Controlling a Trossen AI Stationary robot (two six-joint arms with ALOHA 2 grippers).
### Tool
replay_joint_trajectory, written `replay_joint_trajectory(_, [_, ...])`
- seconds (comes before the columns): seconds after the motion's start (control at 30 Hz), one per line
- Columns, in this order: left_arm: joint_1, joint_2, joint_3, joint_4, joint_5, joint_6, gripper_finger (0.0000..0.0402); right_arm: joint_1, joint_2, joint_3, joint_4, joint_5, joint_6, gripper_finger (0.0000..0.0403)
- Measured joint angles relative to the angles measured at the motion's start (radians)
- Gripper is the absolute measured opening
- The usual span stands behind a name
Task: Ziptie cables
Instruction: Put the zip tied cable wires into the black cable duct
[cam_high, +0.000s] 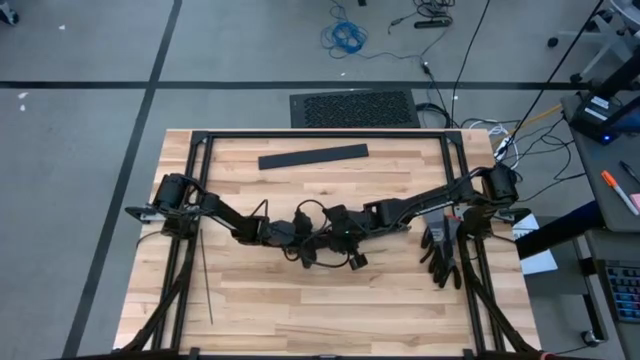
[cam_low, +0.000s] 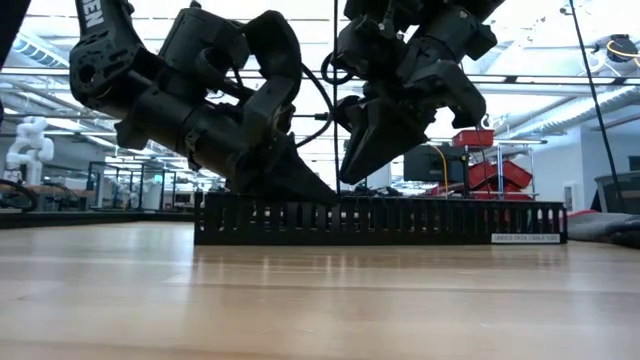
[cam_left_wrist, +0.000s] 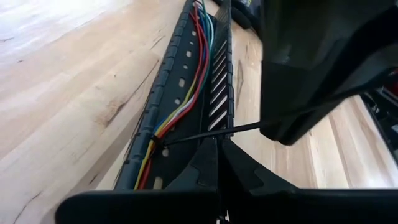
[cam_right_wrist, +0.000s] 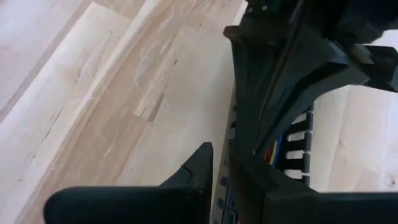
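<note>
**Entry: ziptie being drawn round wires in the slotted duct**

Item: cables (cam_left_wrist: 186, 93), red, yellow, blue and green wires, lay inside the black slotted duct (cam_low: 380, 220) at mid-counter (cam_high: 300, 300).
Item: ziptie (cam_left_wrist: 205, 134), a thin dark strip, crossed the bundle and ran toward the right gripper (cam_left_wrist: 292, 127).
Left gripper (cam_low: 290, 180): fingers pressed together, low at the duct; what they pinched we could not tell.
Right gripper: close beside the left; fingers nearly together, we judged on the ziptie's end.
Spare zipties (cam_high: 205, 275) lay near the counter's left edge.
Handling note: we judged a steady pull along the strip best, with the left holding the duct still, lest the wires lift out.
</note>
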Motion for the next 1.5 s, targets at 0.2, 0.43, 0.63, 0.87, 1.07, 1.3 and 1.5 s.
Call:
replay_joint_trajectory(0.2, [0.001, 0.000, 0.000, 0.000, 0.001, -0.019, 0.0004, -0.016, 0.000, 0.000, 0.000, 0.001, -0.012, 0.0038])
replay_joint_trajectory(0.43, [0.001, 0.000, 0.000, -0.001, 0.002, -0.020, 0.0004, -0.035, 0.000, 0.000, -0.001, 0.013, -0.011, 0.0038])
replay_joint_trajectory(0.63, [0.002, 0.000, 0.000, -0.001, 0.004, -0.020, 0.0004, -0.034, 0.000, 0.000, -0.010, 0.034, 0.013, 0.0045])
replay_joint_trajectory(0.87, [0.006, 0.000, 0.000, -0.001, 0.003, -0.045, 0.0004, -0.027, -0.001, 0.000, -0.027, 0.092, 0.049, 0.0081])
replay_joint_trajectory(1.07, [0.009, 0.000, 0.000, -0.002, 0.002, -0.057, 0.0004, -0.008, -0.001, 0.000, -0.007, 0.087, 0.053, 0.0090])
replay_joint_trajectory(1.3, [0.009, 0.000, 0.000, -0.001, -0.001, -0.063, 0.0004, 0.002, -0.002, 0.000, 0.032, 0.081, 0.053, 0.0073])
replay_joint_trajectory(1.5, [0.009, 0.000, 0.000, -0.002, -0.003, -0.065, 0.0004, 0.000, -0.002, 0.000, 0.037, 0.080, 0.053, 0.0020])
